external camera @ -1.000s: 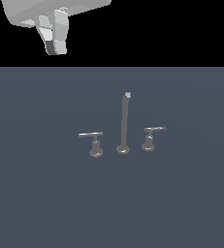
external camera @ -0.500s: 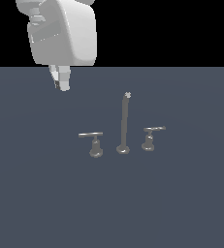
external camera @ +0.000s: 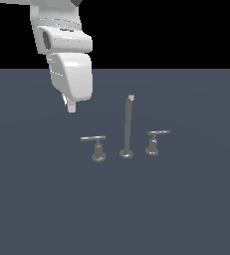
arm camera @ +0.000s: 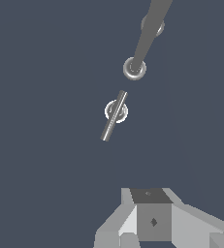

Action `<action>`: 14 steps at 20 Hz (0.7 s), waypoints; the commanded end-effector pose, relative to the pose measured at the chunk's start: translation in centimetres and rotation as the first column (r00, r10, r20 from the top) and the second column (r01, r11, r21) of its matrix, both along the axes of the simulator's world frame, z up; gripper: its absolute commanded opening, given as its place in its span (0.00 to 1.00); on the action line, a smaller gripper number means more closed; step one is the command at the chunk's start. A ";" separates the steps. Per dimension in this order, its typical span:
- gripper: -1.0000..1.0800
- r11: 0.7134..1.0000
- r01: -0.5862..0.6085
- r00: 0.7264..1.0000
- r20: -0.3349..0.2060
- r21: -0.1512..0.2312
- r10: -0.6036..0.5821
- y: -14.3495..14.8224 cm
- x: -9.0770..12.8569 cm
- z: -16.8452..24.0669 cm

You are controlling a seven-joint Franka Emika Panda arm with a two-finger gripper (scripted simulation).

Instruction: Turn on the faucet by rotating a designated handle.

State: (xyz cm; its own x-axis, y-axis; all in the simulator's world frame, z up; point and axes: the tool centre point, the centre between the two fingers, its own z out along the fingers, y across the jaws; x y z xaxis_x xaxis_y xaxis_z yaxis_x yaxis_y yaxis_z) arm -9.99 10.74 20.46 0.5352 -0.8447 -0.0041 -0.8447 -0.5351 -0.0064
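Now my white hand hangs above the dark slate counter, well apart from the small grey metal faucet and touching nothing; I cannot tell how far it is spread. On the exterior view's left, the slim-stemmed grey lever handle holds its long bar level, running left to right beside the upright spout.

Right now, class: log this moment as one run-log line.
phase: approach | gripper: above handle, no contact | faucet: untouched
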 end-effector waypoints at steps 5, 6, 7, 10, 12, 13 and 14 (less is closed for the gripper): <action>0.00 0.994 0.109 0.994 0.000 0.000 -0.109 0.0 2.3 -3.2; 0.00 0.992 0.126 0.992 -0.001 0.000 -0.126 -0.1 2.6 -3.7; 0.00 0.990 0.142 0.990 -0.001 -0.001 -0.142 -0.1 3.0 -4.2; 0.00 0.981 0.194 0.981 -0.001 -0.002 -0.194 -0.3 4.1 -5.7; 0.00 0.974 0.227 0.974 -0.002 -0.003 -0.227 -0.5 4.8 -6.7; 0.00 0.970 0.243 0.970 -0.002 -0.004 -0.243 -0.5 5.1 -7.1; 0.00 0.966 0.258 0.966 -0.002 -0.005 -0.258 -0.6 5.4 -7.6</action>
